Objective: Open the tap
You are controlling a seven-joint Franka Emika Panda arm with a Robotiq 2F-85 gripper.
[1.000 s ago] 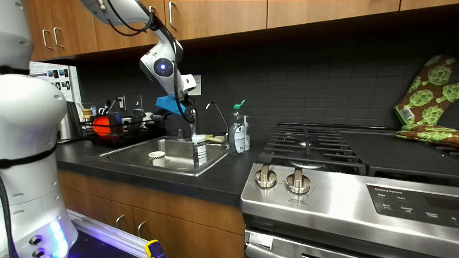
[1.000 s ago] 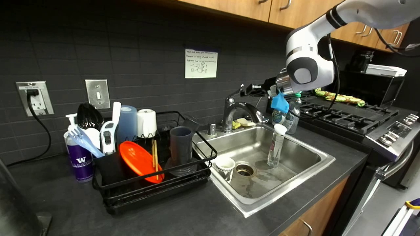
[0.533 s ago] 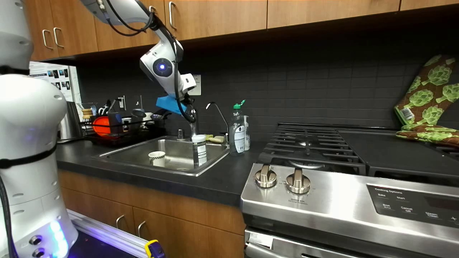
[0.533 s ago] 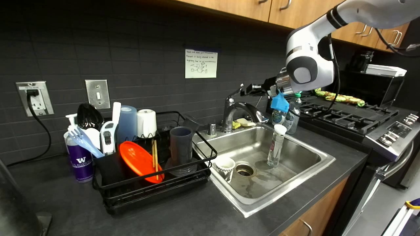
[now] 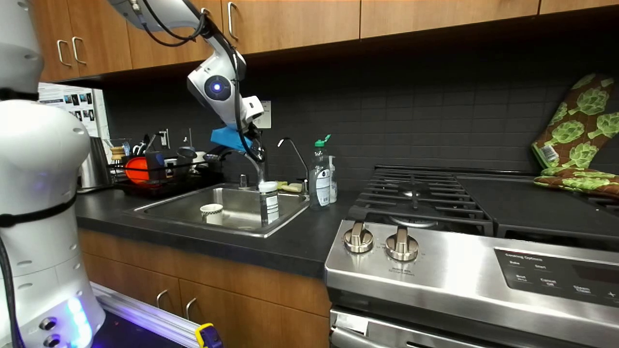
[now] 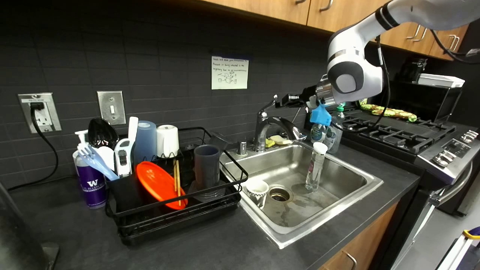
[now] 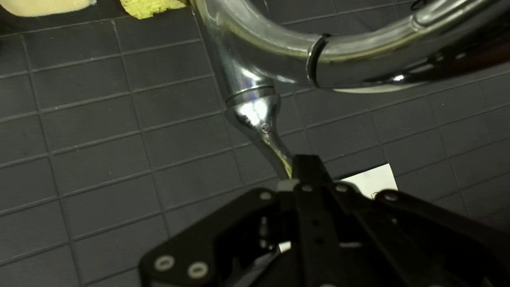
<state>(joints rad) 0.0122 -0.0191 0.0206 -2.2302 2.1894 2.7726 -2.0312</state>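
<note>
The chrome tap (image 6: 260, 133) stands at the back of the sink, with an arched spout and a lever (image 6: 267, 106) on top; its spout (image 7: 366, 59) and lever (image 7: 273, 148) also show in the wrist view. A separate slim gooseneck tap (image 5: 300, 155) stands at the sink's corner beside the soap bottle. My gripper (image 6: 277, 103) is at the chrome tap's lever tip. In the wrist view my gripper (image 7: 306, 171) has its fingers together; the lever's end passes behind them. Whether they touch it I cannot tell. In an exterior view the cable partly covers the gripper (image 5: 256, 142).
The sink rim (image 6: 332, 214) surrounds a white cup (image 6: 257, 189) and a white-capped clear bottle (image 6: 315, 168). A black dish rack (image 6: 176, 224) stands beside the sink. A clear soap bottle (image 5: 320, 182) stands on the other side, near the stove (image 5: 435, 270). Cabinets (image 5: 290, 24) hang above.
The arm and gripper have shifted very slightly, a little upward in an exterior view. The lever tip appears a touch further left. The fingers look the same.
</note>
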